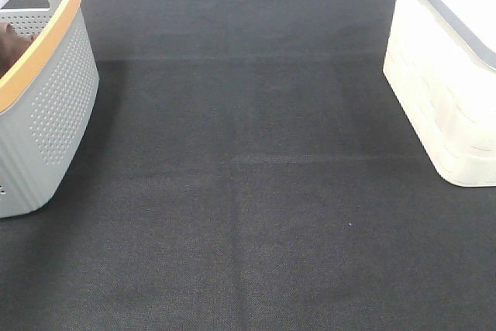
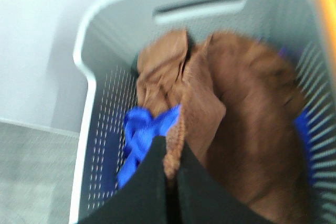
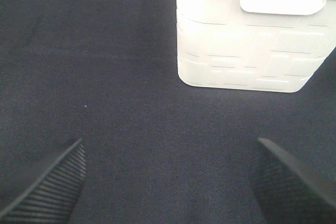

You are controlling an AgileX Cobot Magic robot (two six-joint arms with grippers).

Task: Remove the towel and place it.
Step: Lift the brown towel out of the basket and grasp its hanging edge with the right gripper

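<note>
Left wrist: left claw (image 2: 170, 149) pinching towel (image 2: 241, 108) in basket (image 2: 94, 56); right claw (image 3: 168, 182) wide

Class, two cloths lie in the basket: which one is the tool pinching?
The brown towel: a fold is clamped in the shut left tool; the blue cloth lies free.

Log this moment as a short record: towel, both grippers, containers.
towel: brown, bunched inside the grey basket, a blue cloth partly under it
left gripper: shut on a fold of the towel, above the basket
right gripper: open, empty, above the black table near the white bin
grey basket: table's left side, orange rim
white bin: table's right side
task step: towel not yet out
</note>
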